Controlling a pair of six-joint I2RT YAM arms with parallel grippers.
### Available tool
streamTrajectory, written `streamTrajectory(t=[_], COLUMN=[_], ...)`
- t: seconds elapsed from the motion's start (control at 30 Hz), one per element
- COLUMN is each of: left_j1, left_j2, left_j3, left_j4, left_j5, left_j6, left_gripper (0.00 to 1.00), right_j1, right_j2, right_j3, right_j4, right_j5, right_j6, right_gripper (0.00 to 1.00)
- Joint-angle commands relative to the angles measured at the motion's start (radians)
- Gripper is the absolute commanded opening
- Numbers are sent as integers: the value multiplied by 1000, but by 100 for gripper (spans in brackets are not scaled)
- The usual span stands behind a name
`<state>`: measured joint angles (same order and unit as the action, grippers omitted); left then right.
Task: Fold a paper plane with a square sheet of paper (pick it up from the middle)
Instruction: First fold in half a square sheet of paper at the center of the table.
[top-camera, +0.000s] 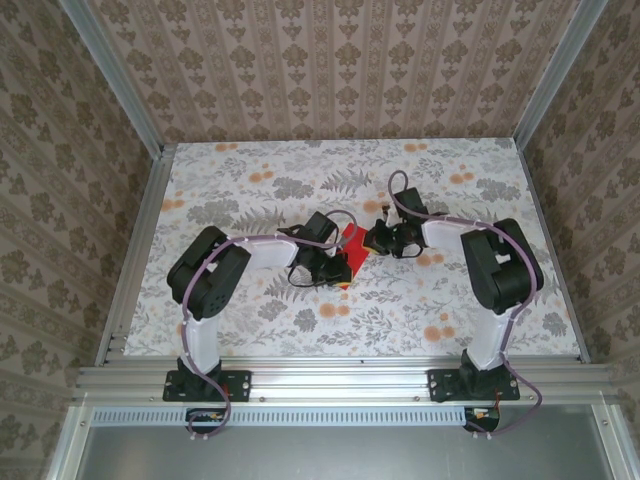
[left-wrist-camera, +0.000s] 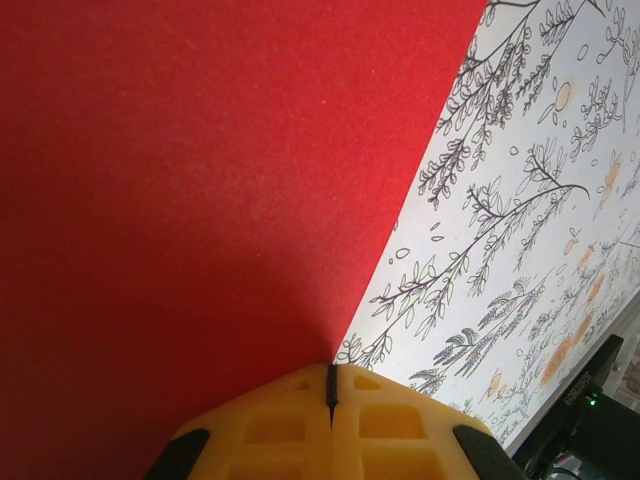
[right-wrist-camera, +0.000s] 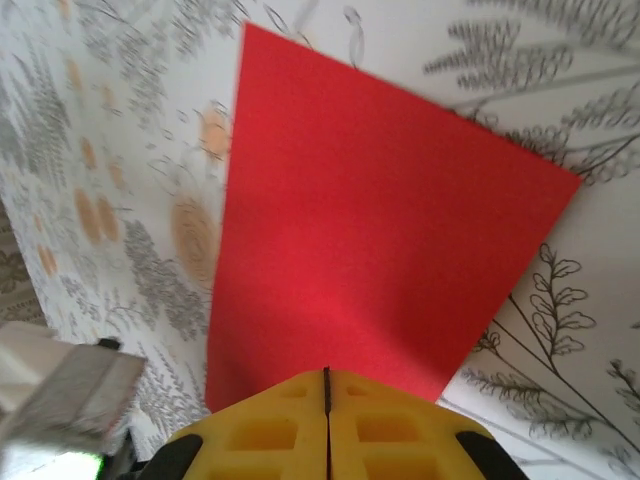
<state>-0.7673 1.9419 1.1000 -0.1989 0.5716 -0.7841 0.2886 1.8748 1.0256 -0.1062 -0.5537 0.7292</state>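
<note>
- Top external: the square sheet of paper (top-camera: 353, 245) is near the middle of the floral table (top-camera: 250, 180), between the two wrists. Its visible red strip runs near to far (the rest is hidden under the left arm's wrist).
- The left gripper (top-camera: 338, 264) meets the sheet from the left and the right gripper (top-camera: 373, 240) from the right. Both are too small and dark here to judge how their jaws stand.
- Left wrist: the left gripper (left-wrist-camera: 331, 372) has its yellow fingers pressed together, with a thin dark seam between them. They are pinched on the square sheet of paper (left-wrist-camera: 180, 180) at its edge.
- The red spreads flat over the left and top. Its straight edge slants from the fingertips up to the upper right, with the table (left-wrist-camera: 520, 200) beyond it.
- A black part (left-wrist-camera: 585, 400) at the lower right carries a green light and pale lettering too small to read.
- Right wrist: the right gripper (right-wrist-camera: 326, 375) is also closed to a hairline seam, nipping one edge of the square sheet of paper (right-wrist-camera: 360, 230).
- The sheet fans away from the fingers as one flat layer, with two sharp corners showing (one at the top, one at the right). The table (right-wrist-camera: 120, 120) lies around it.
- A blurred pale grey part (right-wrist-camera: 60, 400) sits at the lower left.
</note>
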Motion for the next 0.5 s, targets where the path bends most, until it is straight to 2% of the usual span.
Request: streamTrajectory(t=[0.0, 0.27, 0.47], left_j1=[-7, -10, -13], left_j2=[33, -17, -37], left_j3=[-9, -33, -62], left_j4=[-102, -7, -61], left_j5=[-64, 4, -23], left_j6=[11, -1, 19], left_gripper=[1, 18, 17], right_j1=[3, 4, 4], right_j2=[42, 109, 140], right_j3=[8, 25, 34], right_j4=[15, -36, -63], right_j5=[-25, 55, 94], right_j6=[22, 36, 54], right_gripper=[8, 8, 8])
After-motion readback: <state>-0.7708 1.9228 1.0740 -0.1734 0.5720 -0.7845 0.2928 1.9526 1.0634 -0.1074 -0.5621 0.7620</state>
